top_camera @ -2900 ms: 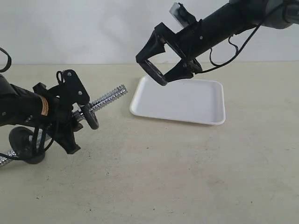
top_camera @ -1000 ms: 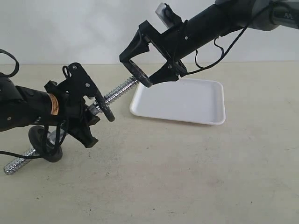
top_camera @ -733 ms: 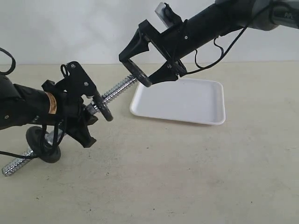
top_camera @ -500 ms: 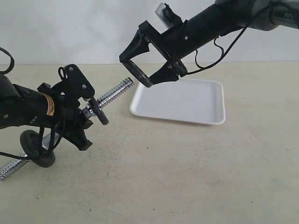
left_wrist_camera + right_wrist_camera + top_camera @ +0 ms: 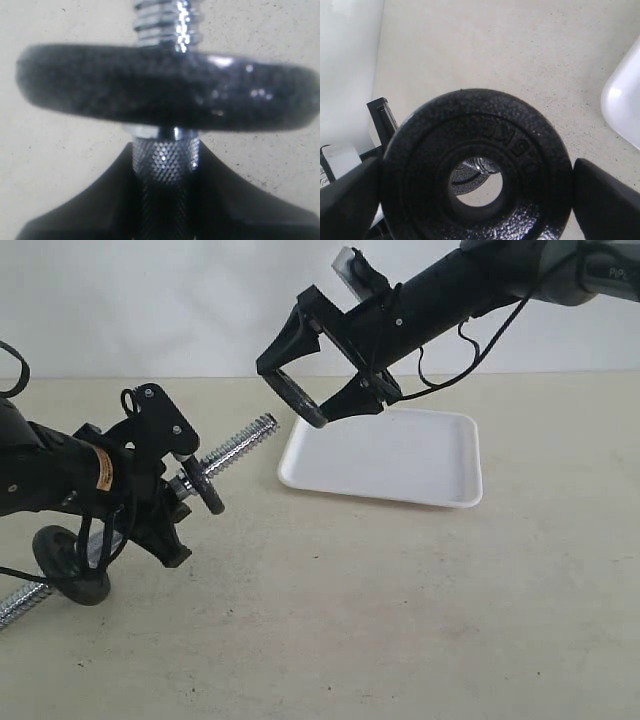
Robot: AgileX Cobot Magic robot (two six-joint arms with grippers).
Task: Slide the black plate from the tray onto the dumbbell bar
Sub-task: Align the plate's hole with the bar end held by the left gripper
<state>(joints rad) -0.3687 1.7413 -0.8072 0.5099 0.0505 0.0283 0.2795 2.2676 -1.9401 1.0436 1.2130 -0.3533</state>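
Beige tabletop (image 5: pixel 400 590): left pincer (image 5: pixel 168 485), clamped on dumbbell bar (image 5: pixel 240 443), pulled back left; right pincer (image 5: pixel 300 393) gripping black plate (image 5: pixel 530 165).

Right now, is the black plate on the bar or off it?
Off. The right gripper holds the plate in the air, with a gap to the bar.

Soft, even room light, seemingly from overhead; shadows beside the tray (image 5: pixel 420 460) are faint. The left wrist view blurs a black disc (image 5: pixel 160 90), with glints on the dumbbell bar (image 5: pixel 165 160). The black plate (image 5: pixel 420 165) looks sharp.
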